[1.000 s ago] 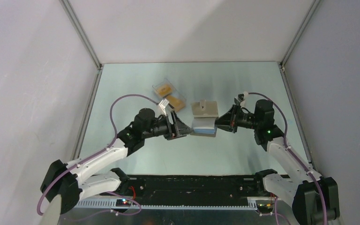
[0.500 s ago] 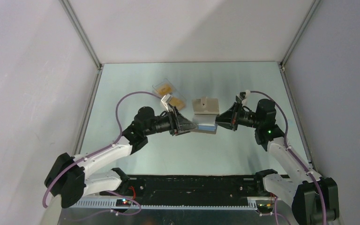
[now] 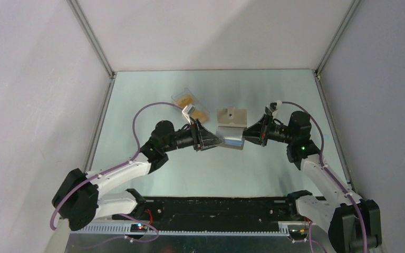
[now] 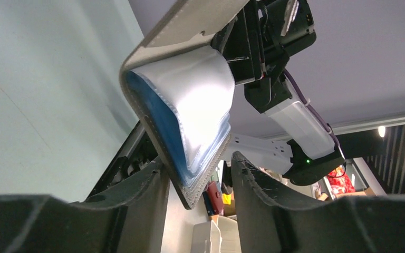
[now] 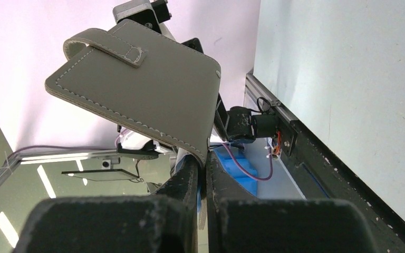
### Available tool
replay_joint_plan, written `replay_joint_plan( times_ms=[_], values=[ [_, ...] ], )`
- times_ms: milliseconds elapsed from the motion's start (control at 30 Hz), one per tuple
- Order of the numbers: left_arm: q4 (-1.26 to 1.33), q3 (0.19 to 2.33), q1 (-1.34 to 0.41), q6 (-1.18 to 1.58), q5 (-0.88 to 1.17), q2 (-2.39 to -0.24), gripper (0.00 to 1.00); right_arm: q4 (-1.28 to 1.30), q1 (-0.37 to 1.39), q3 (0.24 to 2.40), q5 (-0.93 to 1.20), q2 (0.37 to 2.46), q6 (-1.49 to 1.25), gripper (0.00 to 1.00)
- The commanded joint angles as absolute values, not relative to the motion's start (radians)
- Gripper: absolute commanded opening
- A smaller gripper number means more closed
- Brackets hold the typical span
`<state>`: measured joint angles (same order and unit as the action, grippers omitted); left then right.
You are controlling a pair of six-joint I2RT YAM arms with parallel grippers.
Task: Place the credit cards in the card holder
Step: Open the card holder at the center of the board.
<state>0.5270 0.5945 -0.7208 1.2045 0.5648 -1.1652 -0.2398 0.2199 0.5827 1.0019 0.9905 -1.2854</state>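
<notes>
The grey card holder [image 3: 231,117] hangs half open above the table between both grippers, its blue and white inner lining [image 4: 195,100] showing. My right gripper [image 3: 244,136] is shut on its right edge, and in the right wrist view the jaws [image 5: 203,164] pinch the stitched rim below the grey strap flap [image 5: 137,89]. My left gripper [image 3: 217,141] is open around the holder's lower left corner [image 4: 192,195]. The left finger [image 4: 150,184] lies against the corner, and a gap remains before the right finger. Orange credit cards [image 3: 184,98] lie in a clear tray at the back left.
A clear plastic tray [image 3: 201,113] with two orange cards sits just behind the left wrist. Metal frame rails [image 3: 99,121] and white walls bound the pale green table on three sides. The arm bases stand along the black near edge [image 3: 216,208].
My left gripper moved right onto the holder's corner and its jaws narrowed around it. The holder rose slightly toward the back. My right gripper stayed shut on it.
</notes>
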Motion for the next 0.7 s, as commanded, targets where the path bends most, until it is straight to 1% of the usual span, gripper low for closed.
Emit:
replay_joint_plan(
  times_ms=[0, 67, 200, 300, 333, 367, 400, 433, 467, 500, 533, 667],
  values=[
    [0.616, 0.604, -0.745, 1.223, 0.589, -1.170, 0.52, -0.266, 0.221, 0.597, 1.002, 0.980, -1.292, 0.00],
    [0.626, 0.604, -0.752, 1.222, 0.583, -1.168, 0.53, -0.253, 0.223, 0.597, 0.999, 0.981, -1.289, 0.00],
    [0.638, 0.614, -0.768, 1.224, 0.584, -1.187, 0.46, -0.229, 0.224, 0.597, 0.994, 0.980, -1.285, 0.00],
    [0.645, 0.617, -0.774, 1.228, 0.581, -1.199, 0.36, -0.220, 0.223, 0.597, 0.992, 0.982, -1.281, 0.00],
    [0.647, 0.617, -0.774, 1.229, 0.580, -1.201, 0.30, -0.215, 0.223, 0.597, 0.991, 0.982, -1.279, 0.00],
    [0.648, 0.616, -0.776, 1.230, 0.576, -1.202, 0.27, -0.211, 0.222, 0.597, 0.992, 0.981, -1.274, 0.00],
    [0.649, 0.615, -0.775, 1.230, 0.573, -1.199, 0.19, -0.204, 0.222, 0.597, 0.993, 0.980, -1.271, 0.00],
    [0.649, 0.614, -0.776, 1.230, 0.567, -1.198, 0.15, -0.200, 0.222, 0.597, 0.992, 0.980, -1.264, 0.00],
    [0.649, 0.612, -0.775, 1.231, 0.564, -1.195, 0.08, -0.192, 0.222, 0.597, 0.991, 0.980, -1.254, 0.00],
    [0.649, 0.611, -0.774, 1.230, 0.560, -1.193, 0.04, -0.187, 0.221, 0.597, 0.993, 0.980, -1.248, 0.00],
    [0.649, 0.610, -0.774, 1.232, 0.555, -1.192, 0.01, -0.181, 0.222, 0.597, 0.994, 0.981, -1.238, 0.00],
    [0.649, 0.607, -0.774, 1.239, 0.545, -1.189, 0.00, -0.181, 0.223, 0.597, 1.004, 0.983, -1.224, 0.00]
  ],
)
